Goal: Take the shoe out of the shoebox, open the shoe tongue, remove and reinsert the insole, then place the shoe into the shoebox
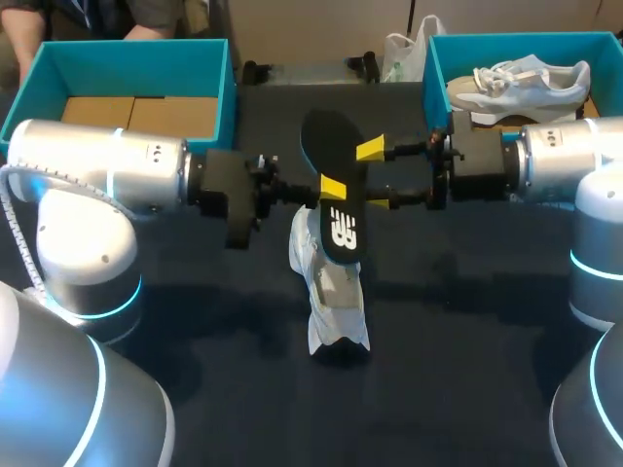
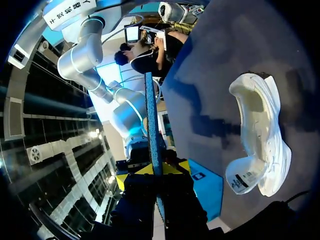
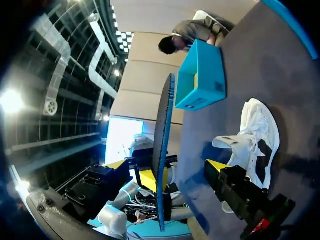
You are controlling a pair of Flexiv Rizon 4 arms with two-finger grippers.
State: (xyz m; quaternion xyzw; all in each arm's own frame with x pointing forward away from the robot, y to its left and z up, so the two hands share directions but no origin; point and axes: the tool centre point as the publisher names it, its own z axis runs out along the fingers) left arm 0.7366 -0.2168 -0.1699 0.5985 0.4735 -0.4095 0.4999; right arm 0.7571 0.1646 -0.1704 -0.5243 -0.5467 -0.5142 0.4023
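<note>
Desk (image 1: 467, 331), dark, carries two teal boxes at its far edge: the left shoebox (image 1: 39, 83) showing bare cardboard, the right shoebox (image 1: 433, 68) holding a pale shoe (image 1: 531, 83). Near the middle a white shoe (image 1: 331, 292) lies on the desk, outside both boxes, with the black insole (image 1: 331, 136) held above it. Your left hand (image 1: 333, 187) pinches the insole, while your right hand (image 1: 368, 175) stands wide, the insole between its fingers.
</note>
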